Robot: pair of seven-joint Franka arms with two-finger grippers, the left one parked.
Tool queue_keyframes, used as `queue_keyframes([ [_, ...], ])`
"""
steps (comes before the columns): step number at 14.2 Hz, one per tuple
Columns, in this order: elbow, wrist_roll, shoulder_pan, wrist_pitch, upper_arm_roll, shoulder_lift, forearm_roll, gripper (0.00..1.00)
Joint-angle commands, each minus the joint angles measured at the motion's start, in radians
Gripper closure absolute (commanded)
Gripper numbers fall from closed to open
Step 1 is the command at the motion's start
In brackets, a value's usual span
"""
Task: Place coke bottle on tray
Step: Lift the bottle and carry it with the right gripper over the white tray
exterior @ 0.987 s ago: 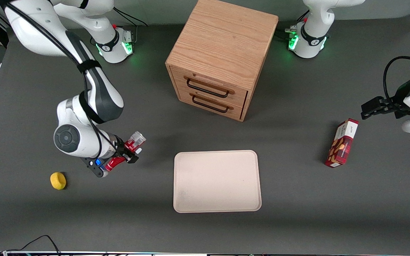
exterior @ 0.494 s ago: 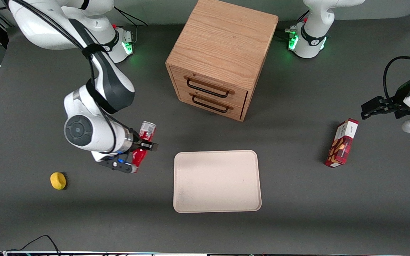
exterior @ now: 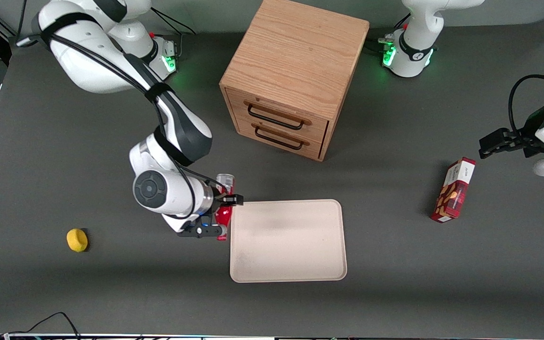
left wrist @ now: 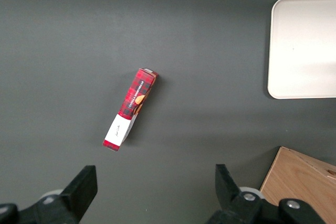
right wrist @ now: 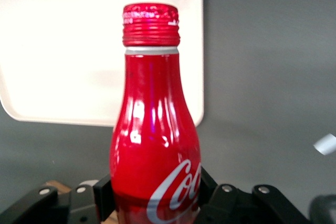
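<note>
My right gripper [exterior: 225, 200] is shut on the red coke bottle [exterior: 224, 213] and holds it lying level above the table, right beside the tray's edge at the working arm's end. The bottle's silver base points toward the cabinet and its cap toward the front camera. In the right wrist view the bottle [right wrist: 155, 129] fills the middle between the black fingers [right wrist: 103, 195], red cap outward. The cream-beige tray [exterior: 300, 255] lies flat in front of the cabinet; it also shows in the right wrist view [right wrist: 63, 51] and the left wrist view [left wrist: 304, 45].
A wooden two-drawer cabinet [exterior: 295, 71] stands farther from the front camera than the tray. A red snack box [exterior: 454, 191] lies toward the parked arm's end, also in the left wrist view [left wrist: 130, 108]. A small yellow object [exterior: 77, 240] lies toward the working arm's end.
My right arm has carried the coke bottle sideways from near the yellow object to the tray's edge. The bottle has turned, base toward the cabinet. Nothing else moved.
</note>
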Motion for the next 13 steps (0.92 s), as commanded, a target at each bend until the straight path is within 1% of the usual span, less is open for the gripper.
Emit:
queue_keyframes([
  [1, 0.059, -0.02, 0.005, 0.049, 0.007, 0.067, -0.027, 1.0],
  [3, 0.062, -0.022, 0.005, 0.103, 0.007, 0.112, -0.052, 1.0],
  [5, 0.094, -0.023, 0.03, 0.15, 0.001, 0.161, -0.082, 1.0],
  [9, 0.223, -0.028, 0.043, 0.153, -0.006, 0.27, -0.115, 1.0],
  [10, 0.255, -0.029, 0.06, 0.153, -0.012, 0.288, -0.121, 1.0],
  [13, 0.35, -0.042, 0.083, 0.155, -0.029, 0.356, -0.121, 1.0],
])
